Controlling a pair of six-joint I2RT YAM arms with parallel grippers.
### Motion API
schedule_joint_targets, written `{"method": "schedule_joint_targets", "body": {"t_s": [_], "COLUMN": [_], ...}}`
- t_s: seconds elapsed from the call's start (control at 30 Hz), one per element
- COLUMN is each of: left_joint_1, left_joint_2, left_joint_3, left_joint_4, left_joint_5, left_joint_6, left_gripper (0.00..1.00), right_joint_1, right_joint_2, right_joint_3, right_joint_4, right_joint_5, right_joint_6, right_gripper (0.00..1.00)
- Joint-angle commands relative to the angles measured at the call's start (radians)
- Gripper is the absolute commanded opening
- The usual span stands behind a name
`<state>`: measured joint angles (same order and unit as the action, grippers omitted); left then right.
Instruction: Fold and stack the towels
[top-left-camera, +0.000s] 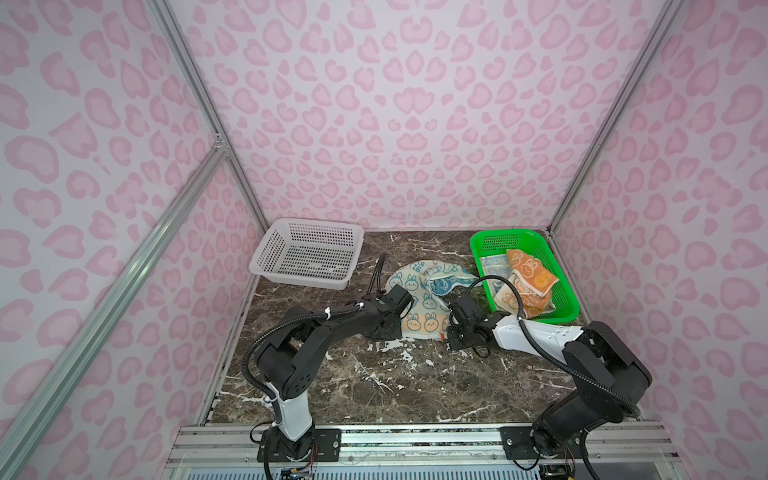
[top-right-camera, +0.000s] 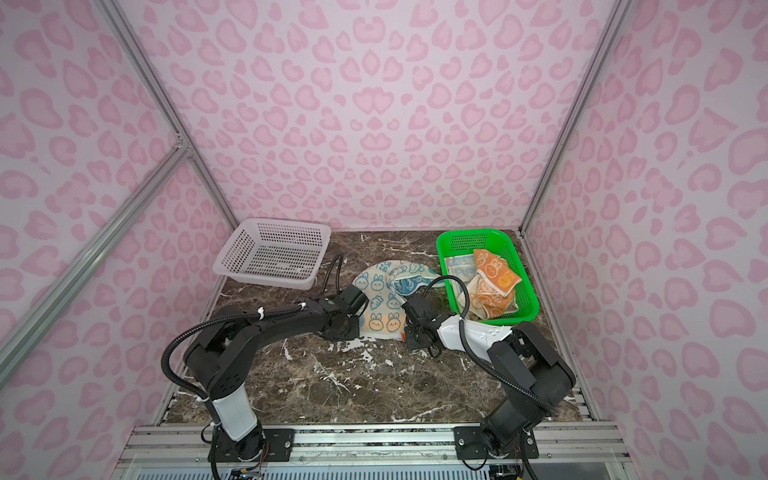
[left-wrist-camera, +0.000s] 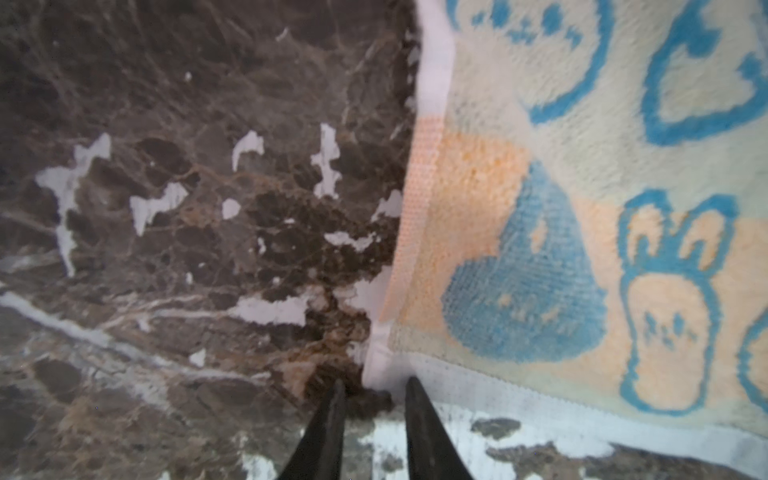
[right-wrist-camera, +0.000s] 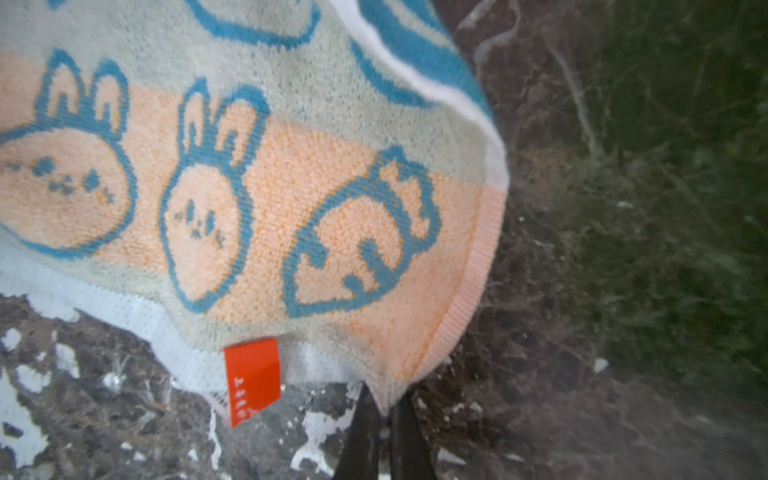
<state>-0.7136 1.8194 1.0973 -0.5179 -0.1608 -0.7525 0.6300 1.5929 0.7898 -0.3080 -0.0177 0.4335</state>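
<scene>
Right wrist, towel (right-wrist-camera: 291, 187), orange tag (right-wrist-camera: 251, 380), txt unreadable

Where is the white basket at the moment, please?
In both top views the white basket sits at the marble table's far-left corner, left of the cream bunny towel.

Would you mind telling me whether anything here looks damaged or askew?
Yes: the table is chipped, with white patches showing just in front of the towel. The towel's far edge is flipped over and bunched, showing its blue underside.

Lab robot booth: aluminium frame (top-left-camera: 124, 280), pink printed walls (top-left-camera: 395, 124).
</scene>
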Motion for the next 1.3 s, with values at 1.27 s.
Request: {"method": "schedule_joint_targets", "body": {"t_s": [1.27], "left_joint_1": [-0.003], "left_joint_2": [-0.016], "left_joint_3": [-0.003], "left_joint_4": [0.012], "left_joint_5": [-0.031], "left_joint_6": [-0.018], "left_gripper": [0.35], "right_joint_1": [0.001], "right_joint_2": [-0.021], "right_joint_3": [-0.018], "right_joint_4": [-0.094], "right_joint_5": [-0.013], "right_joint_6": [-0.013], "right_gripper": [0.0]}}
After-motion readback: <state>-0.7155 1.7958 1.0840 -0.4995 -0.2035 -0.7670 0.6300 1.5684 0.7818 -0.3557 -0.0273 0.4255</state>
